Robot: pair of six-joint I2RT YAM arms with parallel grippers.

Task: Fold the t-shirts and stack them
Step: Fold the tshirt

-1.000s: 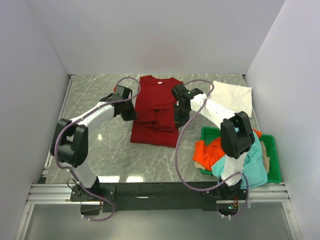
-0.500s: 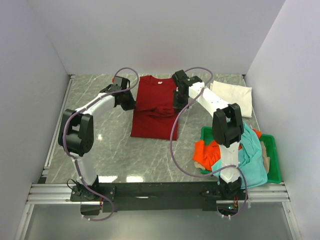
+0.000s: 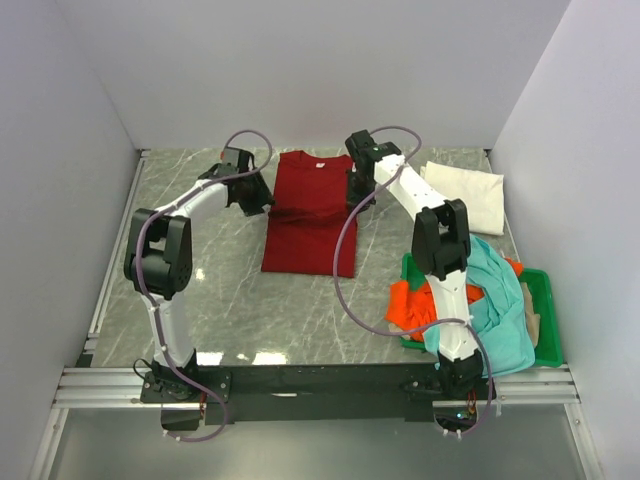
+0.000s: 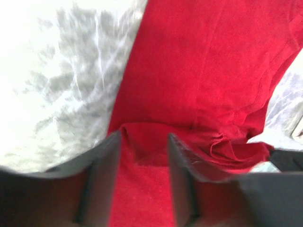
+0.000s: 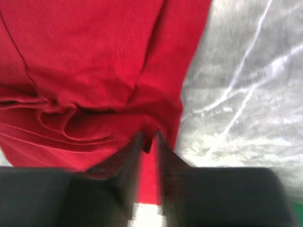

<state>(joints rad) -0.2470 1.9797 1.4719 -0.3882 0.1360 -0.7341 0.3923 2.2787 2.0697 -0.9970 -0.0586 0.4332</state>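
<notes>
The dark red t-shirt (image 3: 308, 220) lies flat at mid-table, its collar toward the back wall and a bunched fold across its upper part. My left gripper (image 3: 260, 198) sits at the shirt's left edge. In the left wrist view the left gripper (image 4: 143, 137) is open, with the folded red edge (image 4: 151, 130) lying between the jaws. My right gripper (image 3: 358, 190) is at the shirt's right edge. Seen from the right wrist, the right gripper (image 5: 149, 137) has its jaws narrowly apart over the cloth edge. A white t-shirt (image 3: 465, 195) lies at the back right. Orange (image 3: 408, 300) and teal (image 3: 497, 310) t-shirts are heaped in the tray.
A green plastic tray (image 3: 545, 305) stands at the near right and holds the heaped shirts. White walls close in the marble table (image 3: 200, 290) on three sides. The right arm's cable (image 3: 345, 270) loops over the table near the shirt's lower right corner.
Both grippers moved toward the back wall, carrying the red shirt's gathered part up toward its collar. Both sets of jaws then parted.
</notes>
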